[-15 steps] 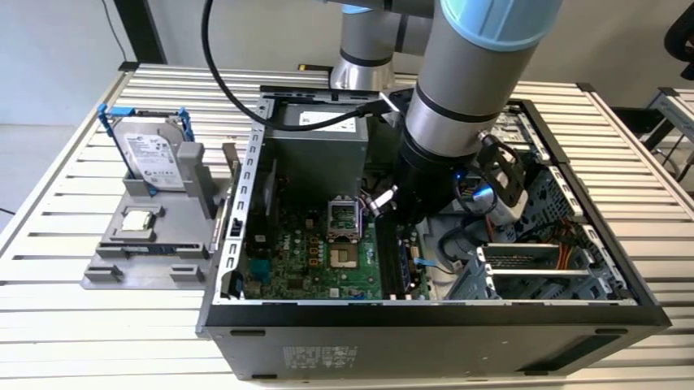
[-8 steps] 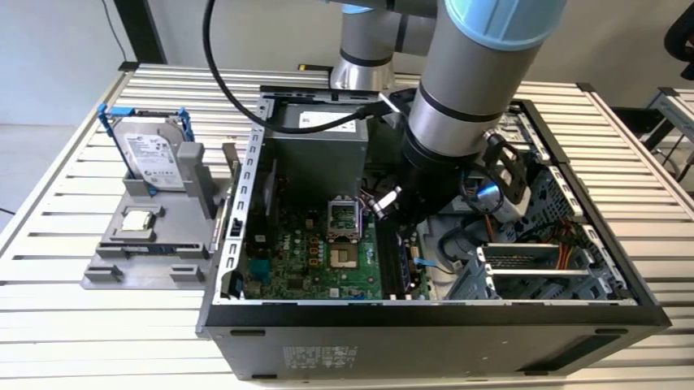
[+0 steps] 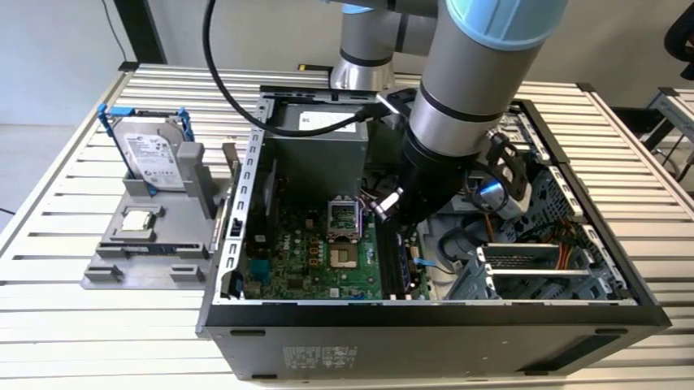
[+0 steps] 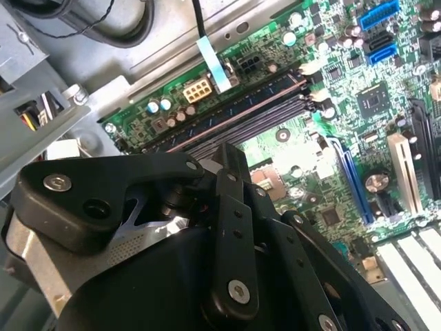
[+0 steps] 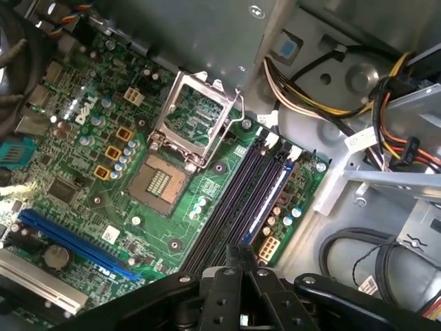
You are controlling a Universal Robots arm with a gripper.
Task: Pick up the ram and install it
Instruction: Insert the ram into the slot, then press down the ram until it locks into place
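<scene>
The ram is a long narrow strip standing in the outermost black slot of the green motherboard, on the side away from the processor socket. Its row of dark chips shows along one side in the second wrist view. My gripper hangs inside the open computer case, just above the slots. Its black fingers are shut together with nothing between them. The fingertips sit over one end of the slot row; whether they touch the ram I cannot tell.
On the exterior view's left a grey fixture holds a silver hard drive in a blue frame and a small square chip. Yellow and black cables, the metal power supply box and the case walls crowd around the arm.
</scene>
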